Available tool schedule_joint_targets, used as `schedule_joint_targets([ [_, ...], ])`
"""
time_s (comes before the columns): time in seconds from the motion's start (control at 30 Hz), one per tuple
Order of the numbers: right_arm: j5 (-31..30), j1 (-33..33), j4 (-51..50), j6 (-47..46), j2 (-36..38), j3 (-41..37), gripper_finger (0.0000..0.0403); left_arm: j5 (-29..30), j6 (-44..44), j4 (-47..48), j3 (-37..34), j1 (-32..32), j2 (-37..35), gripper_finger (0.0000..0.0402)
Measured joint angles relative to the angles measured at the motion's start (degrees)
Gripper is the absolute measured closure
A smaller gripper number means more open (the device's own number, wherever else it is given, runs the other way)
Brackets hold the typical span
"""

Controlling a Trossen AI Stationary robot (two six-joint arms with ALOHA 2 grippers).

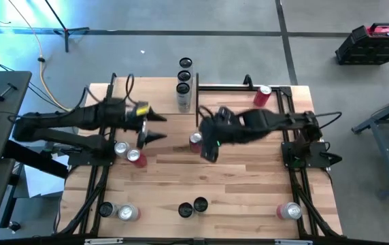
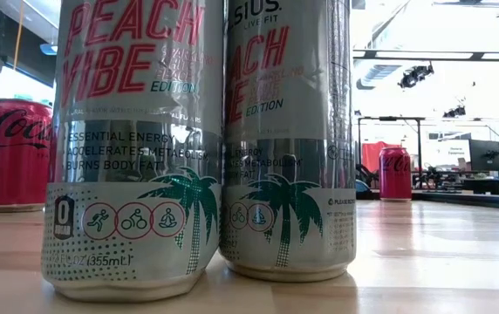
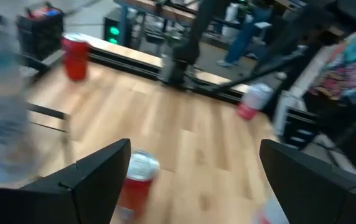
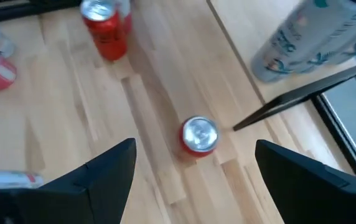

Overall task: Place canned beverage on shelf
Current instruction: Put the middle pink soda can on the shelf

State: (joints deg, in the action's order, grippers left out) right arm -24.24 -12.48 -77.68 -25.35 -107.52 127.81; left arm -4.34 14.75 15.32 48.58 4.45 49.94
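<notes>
A red beverage can [image 1: 195, 141] stands upright on the tabletop near the middle. My right gripper [image 1: 205, 146] hovers open above it, and the right wrist view shows the can's top [image 4: 200, 134] below the gap between the fingers. My left gripper [image 1: 160, 129] is open at the left and points toward the same can [image 3: 137, 180], well short of it. The shelf [image 1: 232, 99] sits at the far left, and a red can [image 1: 262, 94] stands on the tabletop at the far right. Neither gripper shows in the low view.
Two cans [image 1: 128, 153] stand under the left arm. Tall slim cans [image 1: 184, 88] line the far edge beside a black shelf post [image 4: 290, 102]. Several more cans [image 1: 193, 207] stand along the near edge, two of them filling the low view [image 2: 206, 139].
</notes>
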Motion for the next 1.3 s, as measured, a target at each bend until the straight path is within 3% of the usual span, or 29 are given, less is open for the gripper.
schedule_joint_targets([
  [0.2,-2.99,-7.36,0.26,-6.19,0.00,0.00,0.0089,14.57,4.62,-1.19,0.34,-14.45,-0.37,0.0053],
  [0.33,-1.30,-12.96,1.44,-8.87,-0.82,-0.02,0.0089,22.57,7.97,-3.33,2.28,-23.47,0.64,0.0053],
  [0.67,-2.34,-25.28,6.05,-16.14,-6.45,-0.04,0.0089,37.94,17.97,-5.14,4.02,-42.72,7.57,0.0053],
  [0.9,-0.84,-26.07,10.41,-20.06,-11.84,-0.07,0.0077,41.31,20.84,-6.00,4.04,-48.25,12.28,0.0053],
  [1.13,3.20,-22.61,21.68,-2.85,-15.18,-0.07,0.0043,40.83,22.56,-6.35,4.04,-51.96,17.60,0.0053],
  [1.3,9.00,-20.35,19.16,-4.31,-15.62,-0.07,0.0041,40.79,21.80,-8.76,4.04,-53.55,23.62,0.0053],
])
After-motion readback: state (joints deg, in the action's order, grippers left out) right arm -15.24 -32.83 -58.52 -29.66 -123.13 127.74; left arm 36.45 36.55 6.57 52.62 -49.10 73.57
